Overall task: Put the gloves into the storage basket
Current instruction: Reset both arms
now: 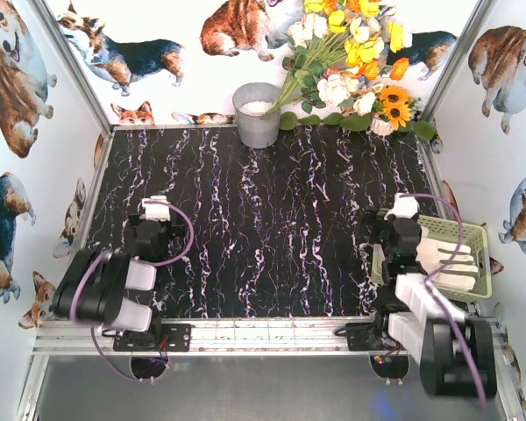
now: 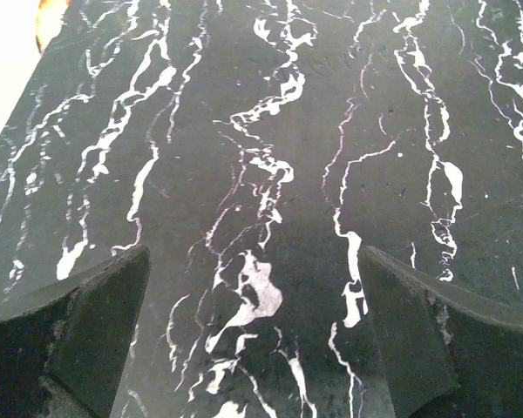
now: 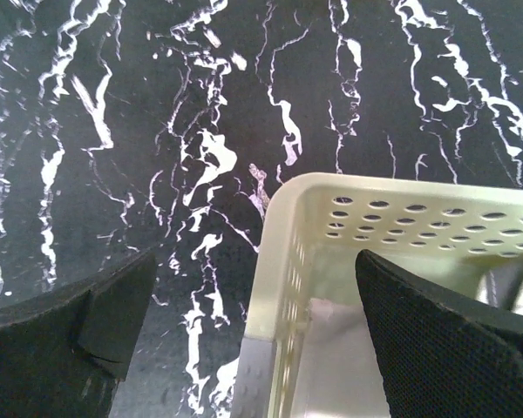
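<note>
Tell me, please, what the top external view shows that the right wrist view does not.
Only the top view shows the grey bucket and the flowers. Only the wrist view shows the right gripper open, one finger above the basket's inside, and the slotted wall up close. Both show the basket and the marbled table.

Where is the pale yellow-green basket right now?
The storage basket sits at the table's near right edge in the top view, under the right arm; the right wrist view shows its corner below the open right end effector.
</note>
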